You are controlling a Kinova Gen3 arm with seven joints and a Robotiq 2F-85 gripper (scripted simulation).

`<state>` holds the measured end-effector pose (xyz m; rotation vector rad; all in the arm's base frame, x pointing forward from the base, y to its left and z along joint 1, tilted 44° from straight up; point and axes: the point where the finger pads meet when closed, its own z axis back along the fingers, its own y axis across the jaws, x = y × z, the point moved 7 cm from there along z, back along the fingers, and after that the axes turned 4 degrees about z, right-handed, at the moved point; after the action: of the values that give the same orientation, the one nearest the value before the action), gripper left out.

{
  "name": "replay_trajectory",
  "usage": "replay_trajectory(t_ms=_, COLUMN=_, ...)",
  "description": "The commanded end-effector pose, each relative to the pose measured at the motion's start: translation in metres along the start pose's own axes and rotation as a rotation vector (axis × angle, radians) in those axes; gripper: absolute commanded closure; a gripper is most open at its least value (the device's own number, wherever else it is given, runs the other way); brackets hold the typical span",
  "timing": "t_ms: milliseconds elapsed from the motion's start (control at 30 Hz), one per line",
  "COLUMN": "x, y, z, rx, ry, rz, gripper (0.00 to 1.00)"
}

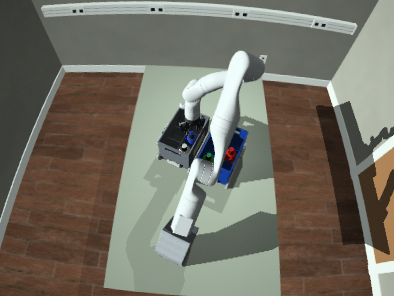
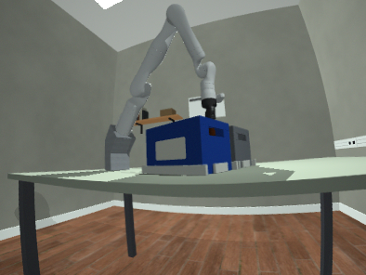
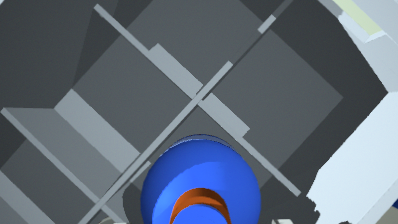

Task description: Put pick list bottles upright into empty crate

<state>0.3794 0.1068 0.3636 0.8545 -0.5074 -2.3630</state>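
jaws parted, holding nothing, the gripper point(image 1: 191, 123) hangs above the blue bottle point(image 3: 201, 187) set upright in the grey crate point(image 1: 167, 142).

Grey walls point(image 2: 70, 93), wooden floor point(image 2: 186, 242)

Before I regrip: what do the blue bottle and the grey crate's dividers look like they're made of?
Blue bottle: probably glossy plastic, judging by the bright highlight across its rounded shoulder; an orange band circles it. Dividers: thin, flat matte grey strips, no shine, likely plastic or card; the look leaves it open. The jaws stand open, off the bottle.
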Motion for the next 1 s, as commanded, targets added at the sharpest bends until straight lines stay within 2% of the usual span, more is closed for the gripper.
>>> replay_trajectory(t_ms=0, x=-0.001, y=0.000, z=0.008, rx=0.000, ry=0.001, rz=0.000, gripper=0.33)
replay_trajectory(t_ms=400, x=0.000, y=0.000, z=0.040, rx=0.000, ry=0.001, rz=0.000, gripper=0.33)
replay_trajectory(t_ms=667, x=0.000, y=0.000, z=0.050, rx=0.000, ry=0.001, rz=0.000, gripper=0.33)
replay_trajectory(t_ms=967, x=0.005, y=-0.043, z=0.065, rx=0.000, ry=0.001, rz=0.000, gripper=0.33)
